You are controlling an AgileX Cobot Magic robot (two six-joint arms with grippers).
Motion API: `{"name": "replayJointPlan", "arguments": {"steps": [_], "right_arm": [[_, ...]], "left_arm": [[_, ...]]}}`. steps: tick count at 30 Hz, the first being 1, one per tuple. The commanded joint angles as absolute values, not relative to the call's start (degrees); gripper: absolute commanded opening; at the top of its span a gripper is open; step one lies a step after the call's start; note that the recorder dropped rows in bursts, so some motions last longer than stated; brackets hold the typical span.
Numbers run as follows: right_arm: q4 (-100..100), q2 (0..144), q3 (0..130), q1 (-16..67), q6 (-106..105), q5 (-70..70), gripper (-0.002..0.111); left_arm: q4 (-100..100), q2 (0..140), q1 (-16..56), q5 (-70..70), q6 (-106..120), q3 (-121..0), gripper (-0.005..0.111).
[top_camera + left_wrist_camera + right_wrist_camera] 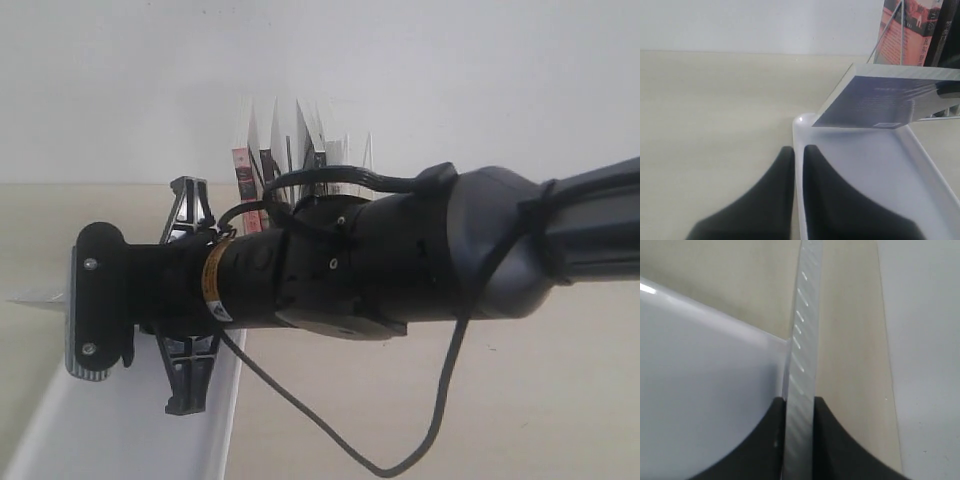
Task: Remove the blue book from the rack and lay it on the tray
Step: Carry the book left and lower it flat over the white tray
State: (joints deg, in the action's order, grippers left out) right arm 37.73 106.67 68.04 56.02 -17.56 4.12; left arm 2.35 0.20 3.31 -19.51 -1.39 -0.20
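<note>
Pale tabletop (715,125) is stretching back to a white wall (450,60). Beyond the left gripper (798,150) the rack (901,30) is holding a red book (912,25) and a black book (945,35) upright. The tray (860,165) is lying just ahead of those jaws, its floor showing plain white. The book (890,97) is hanging flat over the tray's far end, out of the rack. The right gripper (799,407) is clamping it, jaws closed tight on its thin edge. The left jaws are sitting almost together with a slit between them. The tray's rim is lining up with that slit, but they are not pinching it. Only the left wrist view is showing the book's blue face and the rack's contents clearly. The right wrist view is giving just the page edge, and the right arm (420,260) is filling most of the exterior view
</note>
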Motion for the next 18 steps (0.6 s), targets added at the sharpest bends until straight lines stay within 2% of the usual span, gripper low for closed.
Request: {"name": "replayJointPlan", "arguments": {"steps": [1,11,14,18], "right_arm": [[37.73,106.95,68.65,55.38,-17.74,6.57,0.0],[37.73,107.5,68.65,55.38,-17.31,9.22,0.001],[37.73,107.5,68.65,55.38,-16.61,9.22,0.013],[37.73,107.5,68.65,55.38,-16.62,8.86,0.038]], "left_arm": [[2.29,0.0,3.08,-19.28,-1.88,0.0,0.006],[2.29,0.0,3.08,-19.28,-1.88,0.0,0.006],[2.29,0.0,3.08,-19.28,-1.88,0.0,0.006],[2.29,0.0,3.08,-19.28,-1.88,0.0,0.006]]}}
